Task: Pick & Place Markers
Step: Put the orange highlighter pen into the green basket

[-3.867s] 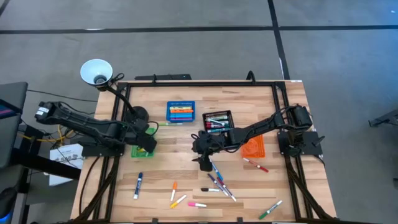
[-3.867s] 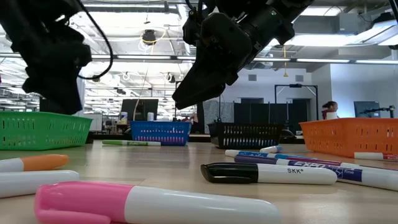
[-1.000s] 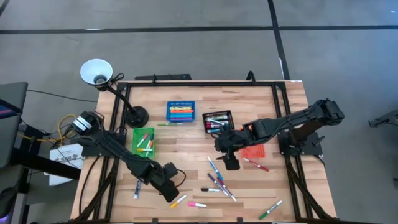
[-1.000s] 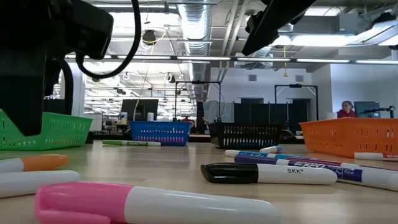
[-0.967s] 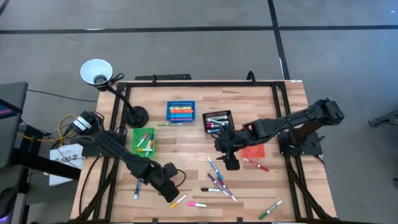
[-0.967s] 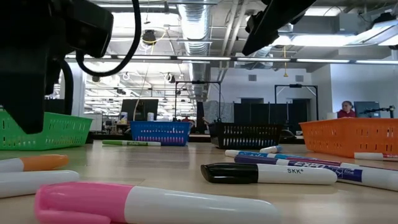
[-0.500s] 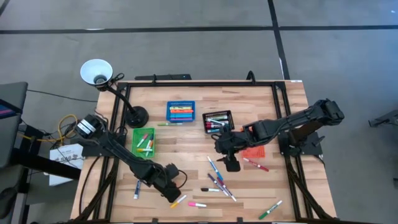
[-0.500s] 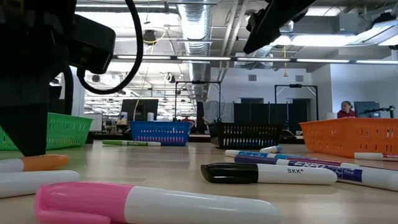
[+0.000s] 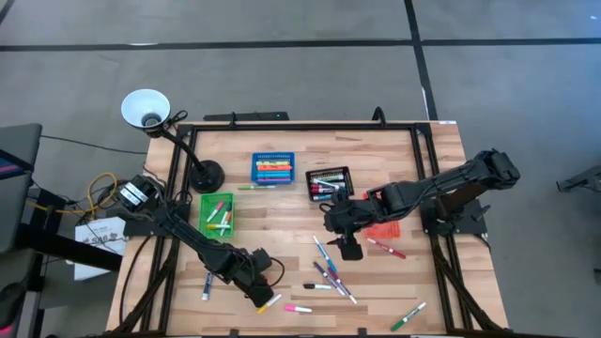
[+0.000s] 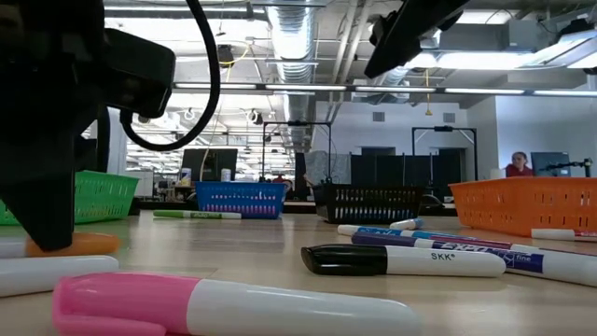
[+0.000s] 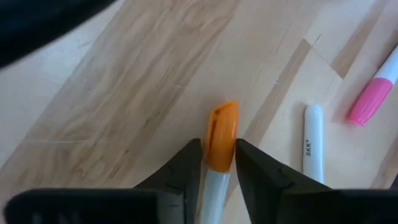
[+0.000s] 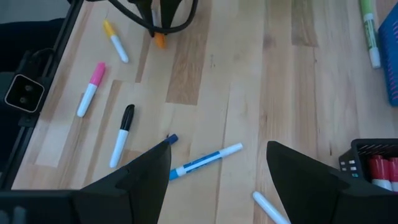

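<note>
Markers (image 9: 329, 274) scattered beside left pincer (image 11: 214, 163), bins (image 9: 273, 170) behind.

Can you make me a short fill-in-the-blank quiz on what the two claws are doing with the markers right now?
1. The left claw has its fingers on either side of a marker with an ____ cap.
2. The right claw holds ____.
3. The basket nearest the lamp is ____.

Missing words: orange; nothing; green

Table (image 9: 282, 211): pale wood planks, matt, visible grain. Markers (image 10: 401, 260): smooth glossy plastic barrels and caps. Bins (image 10: 241, 198): perforated plastic mesh.
</note>
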